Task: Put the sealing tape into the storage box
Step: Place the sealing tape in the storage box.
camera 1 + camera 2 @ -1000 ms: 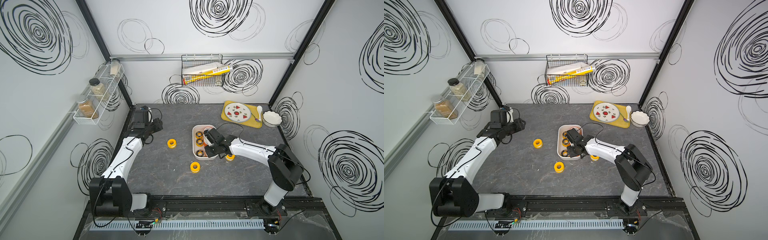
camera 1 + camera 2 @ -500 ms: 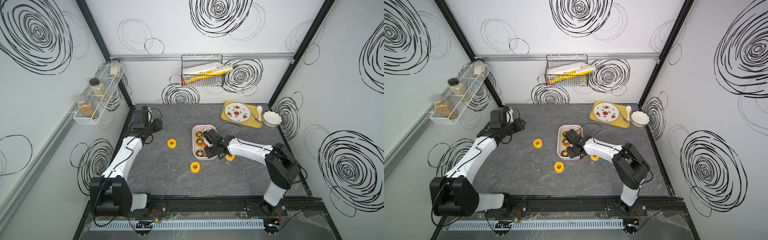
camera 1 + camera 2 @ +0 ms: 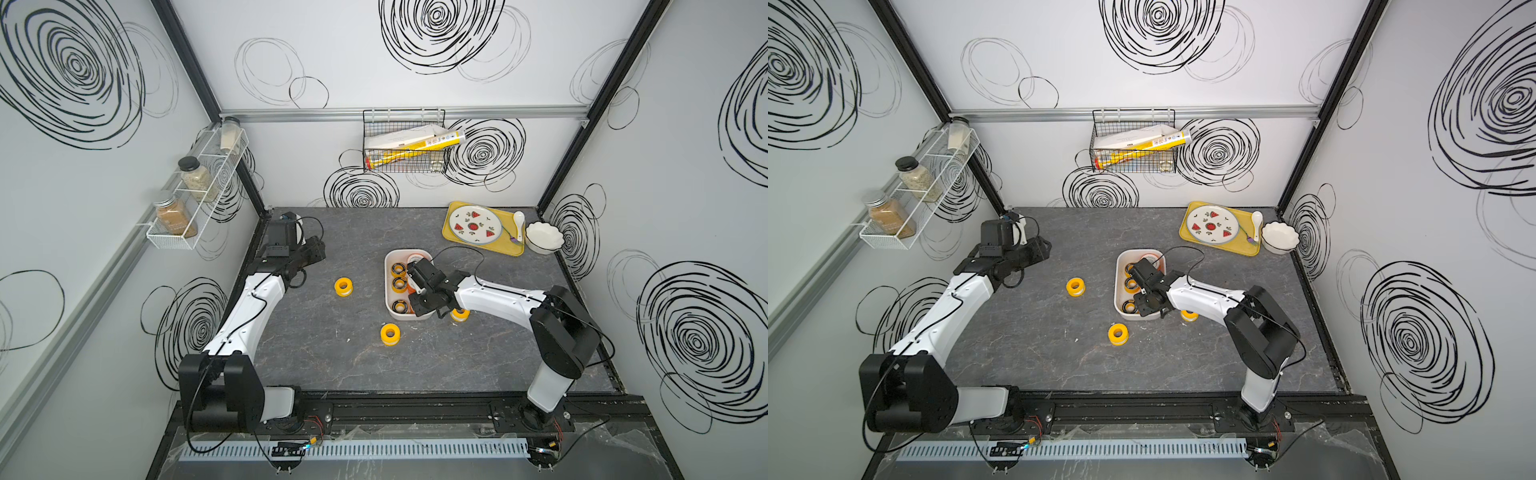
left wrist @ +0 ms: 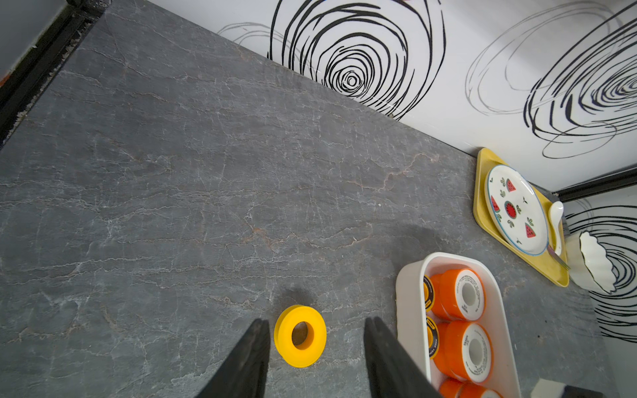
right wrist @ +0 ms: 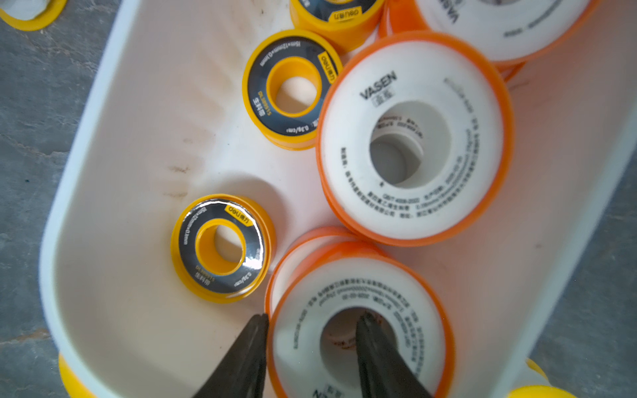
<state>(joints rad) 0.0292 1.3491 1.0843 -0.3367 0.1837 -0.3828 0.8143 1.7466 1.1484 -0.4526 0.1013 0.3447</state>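
Jaws of right gripper (image 5: pixel 312 320) parted, loosely straddling wall of orange spool (image 5: pixel 396 299) inside storage box (image 5: pixel 138 138): one finger in centre hole, other outside rim. Left gripper (image 4: pixel 316 319) jaws apart, empty. Three yellow spools (image 3: pixel 343 286) on table (image 3: pixel 311 353) outside box.

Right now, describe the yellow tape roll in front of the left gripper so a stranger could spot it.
Find the white box in the middle of the grey table. On its left side, toward the left gripper, one roll lies flat, alone. It is plain yellow; the other loose rolls sit at the box's near end.
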